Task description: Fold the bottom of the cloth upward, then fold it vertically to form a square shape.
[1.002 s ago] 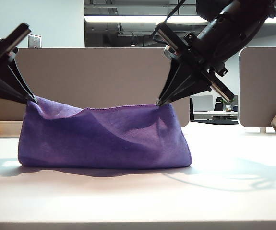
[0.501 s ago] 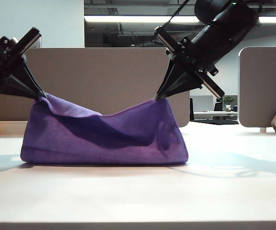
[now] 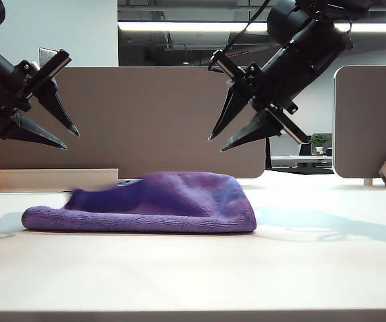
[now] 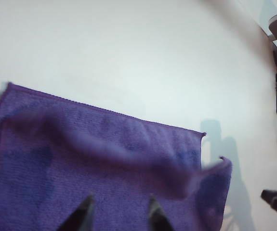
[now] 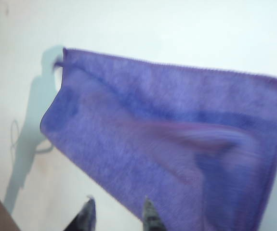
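left hand (image 3: 72,139) spread, aloft | right hand (image 3: 217,143) spread, aloft | cloth (image 3: 146,204) on table (image 3: 246,275)

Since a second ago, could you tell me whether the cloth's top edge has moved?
Yes. The cloth's top edge dropped from gripper height down towards the table.

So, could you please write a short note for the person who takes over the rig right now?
Left gripper: jaws open, empty, in the air above the left end of the purple fuzzy microfibre cloth.
Right gripper: jaws open, empty, in the air above the cloth's right end.
Cloth: released, lying doubled over on the white table. Its upper layer is blurred and looks as if it is settling.
Done: the first fold, bottom edge brought over; a corner looks curled in the left wrist view.
Left: check the edges line up, then the second fold to make a square.
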### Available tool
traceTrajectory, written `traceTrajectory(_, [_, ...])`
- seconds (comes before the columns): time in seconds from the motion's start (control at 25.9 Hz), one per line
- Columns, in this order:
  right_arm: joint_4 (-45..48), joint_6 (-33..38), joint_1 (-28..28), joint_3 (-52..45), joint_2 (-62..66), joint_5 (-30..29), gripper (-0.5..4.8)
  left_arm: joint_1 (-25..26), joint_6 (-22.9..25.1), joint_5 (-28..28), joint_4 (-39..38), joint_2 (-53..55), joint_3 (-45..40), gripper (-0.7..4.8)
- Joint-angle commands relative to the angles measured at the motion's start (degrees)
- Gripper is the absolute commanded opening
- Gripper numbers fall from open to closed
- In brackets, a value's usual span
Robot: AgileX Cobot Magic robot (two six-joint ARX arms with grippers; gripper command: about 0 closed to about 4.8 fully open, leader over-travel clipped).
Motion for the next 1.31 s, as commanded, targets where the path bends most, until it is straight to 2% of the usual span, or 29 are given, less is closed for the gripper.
traceTrajectory(0.04, [0.48,0.44,-0.94,0.35,-0.24,-2.38,1.18,0.11,0.90,-0.66,1.18,-0.17,0.28,1.57])
traceTrajectory(0.15, [0.00,0.63,-1.03,0.35,-0.24,-4.66,1.11,0.11,0.66,0.66,0.83,-0.17,0.28,1.49])
traceTrajectory(0.23, [-0.72,0.94,-1.03,0.35,-0.24,-5.68,0.82,0.11,0.61,2.51,0.63,-0.04,0.28,1.47])
traceTrajectory(0.27, [-0.96,0.94,-1.03,0.35,-0.24,-6.40,0.57,0.11,0.33,3.82,0.31,0.33,0.31,1.46])
traceTrajectory(0.31, [-0.98,0.92,-1.03,0.35,-0.28,-6.99,0.04,0.15,-0.46,4.63,-0.81,0.66,0.31,1.42])
traceTrajectory(0.35, [-0.98,0.92,-1.09,0.39,-0.33,-7.54,-0.08,0.15,-0.35,4.68,-1.68,0.70,0.31,1.42])
traceTrajectory(0.42, [-1.07,0.92,-1.22,0.44,-0.33,-8.50,-0.08,0.44,1.16,5.11,-2.75,0.68,0.31,1.18])
traceTrajectory(0.54, [-4.76,-0.57,-1.25,1.97,-0.17,-8.24,-0.08,0.77,2.16,7.96,-3.02,0.66,0.46,0.21])
traceTrajectory(0.62, [-5.97,-0.83,-1.25,2.80,-0.15,-6.95,-0.08,0.81,2.14,7.87,-3.28,0.66,0.66,-0.03])
traceTrajectory(0.81, [-7.61,-0.85,-1.42,3.30,0.07,-4.39,-0.08,0.81,2.01,7.89,-4.92,0.68,0.66,-0.05])
traceTrajectory(1.0, [-12.92,-2.40,-1.44,3.23,1.70,-3.02,-0.08,0.96,1.99,5.07,-8.11,0.79,0.66,-0.05])
traceTrajectory(1.31, [-14.78,-3.21,-1.51,3.21,2.40,-0.04,-0.08,2.32,2.60,1.57,-13.00,0.92,0.66,-0.05])
